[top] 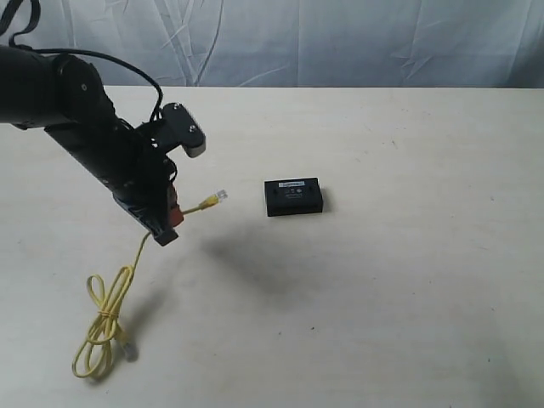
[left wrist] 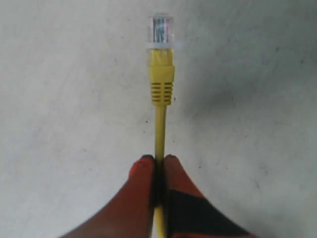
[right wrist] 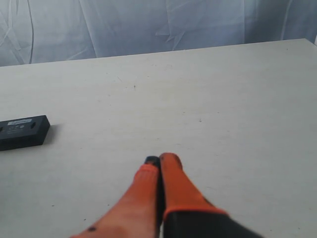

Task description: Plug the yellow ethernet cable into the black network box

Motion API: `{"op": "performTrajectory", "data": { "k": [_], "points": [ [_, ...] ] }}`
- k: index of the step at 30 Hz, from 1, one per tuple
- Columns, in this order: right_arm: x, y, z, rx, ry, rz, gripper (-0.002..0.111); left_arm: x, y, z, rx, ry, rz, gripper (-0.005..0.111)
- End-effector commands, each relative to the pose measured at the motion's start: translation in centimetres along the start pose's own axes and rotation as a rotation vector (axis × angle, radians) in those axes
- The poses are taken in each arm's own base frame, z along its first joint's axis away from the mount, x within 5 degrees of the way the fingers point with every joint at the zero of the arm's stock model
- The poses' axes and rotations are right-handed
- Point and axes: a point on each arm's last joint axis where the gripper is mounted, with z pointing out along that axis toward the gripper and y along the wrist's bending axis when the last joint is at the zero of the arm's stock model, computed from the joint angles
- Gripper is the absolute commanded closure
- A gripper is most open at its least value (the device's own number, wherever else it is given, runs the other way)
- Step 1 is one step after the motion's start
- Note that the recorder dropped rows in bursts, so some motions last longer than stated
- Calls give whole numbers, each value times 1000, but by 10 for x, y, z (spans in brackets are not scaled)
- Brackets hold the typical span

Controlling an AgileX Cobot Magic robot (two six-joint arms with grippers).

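My left gripper (left wrist: 158, 159) clamped the yellow cable (left wrist: 160, 131) behind its plug (left wrist: 161, 30), plug aimed toward the black box (top: 293, 196); bare table (top: 408, 280) between them; my right gripper (right wrist: 159, 159) pressed together, empty, box well aside.

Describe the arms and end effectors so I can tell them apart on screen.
The left arm is black with tubular links, a black cable looping along it and a black-and-grey camera block at the wrist. The left end effector has two tapered orange-red fingers with black patches. The right end effector looks the same; its arm is out of view.
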Motion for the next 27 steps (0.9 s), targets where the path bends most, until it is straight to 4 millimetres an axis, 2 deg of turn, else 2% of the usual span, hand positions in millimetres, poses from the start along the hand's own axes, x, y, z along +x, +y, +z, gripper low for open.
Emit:
{"op": "performTrajectory", "data": {
  "k": [1, 11, 20, 27],
  "points": [
    [1, 0, 0, 5, -9, -3, 109, 3, 0, 16, 32, 27, -16, 107],
    [-3, 0, 0, 4, -49, -1, 109, 5, 1, 20, 32, 39, -10, 107],
    [-34, 0, -7, 4, -398, -2, 109, 5, 1, 20, 32, 39, -10, 107],
    [-46, 0, -13, 4, -545, -2, 109, 5, 1, 20, 32, 39, -10, 107]
  ]
}}
